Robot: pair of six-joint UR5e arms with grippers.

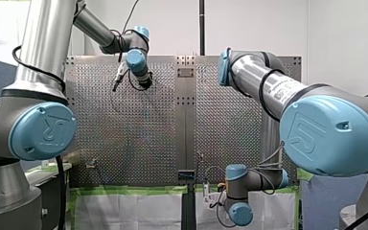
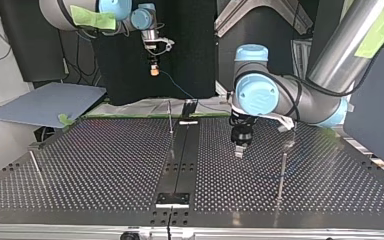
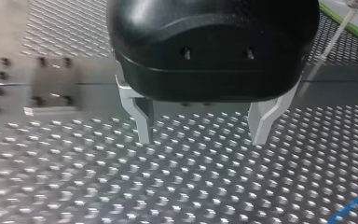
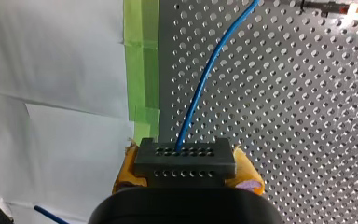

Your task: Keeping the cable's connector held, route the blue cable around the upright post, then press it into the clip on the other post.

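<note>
Between the yellow-padded fingers (image 4: 248, 171) of my right gripper (image 4: 185, 164) sits a clamped black rectangular connector (image 4: 185, 156), its blue cable (image 4: 205, 79) trailing away. My left gripper (image 3: 200, 130) hangs, metal fingers spread, over the perforated tabletop (image 3: 168, 191).

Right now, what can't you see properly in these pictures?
1. Clip: top view, too small to spot on any post.
2. Blue cable: left wrist view, cut off by the edge; top view, too thin to follow across the table.
3. Connector: right wrist view, sides hidden by my right arm's jaws.

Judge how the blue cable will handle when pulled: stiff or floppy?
Probably floppy: the blue cable leaves the connector in a loose curve. Likely light, being thin. My right hand grips only the connector, so the rest may trail.
</note>
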